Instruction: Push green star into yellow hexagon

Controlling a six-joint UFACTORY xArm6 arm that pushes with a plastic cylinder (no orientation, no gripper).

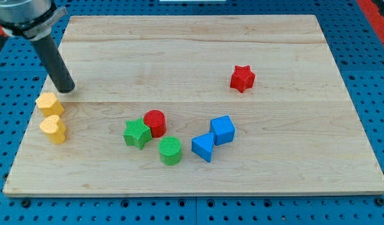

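Here, my tip (68, 89) down on the wooden surface (179, 50) at the view's left, just above the yellow hexagon (49, 104). No hand on the rod. Just below the hexagon, a yellow heart (53, 129). Well to the right, green star (137, 133), touching a red cylinder (156, 122), near a green cylinder (170, 150).

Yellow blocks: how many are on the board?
2, both near the view's left edge: the yellow hexagon block just below my tip, and the yellow heart-shaped block directly beneath the hexagon. None appear hidden.
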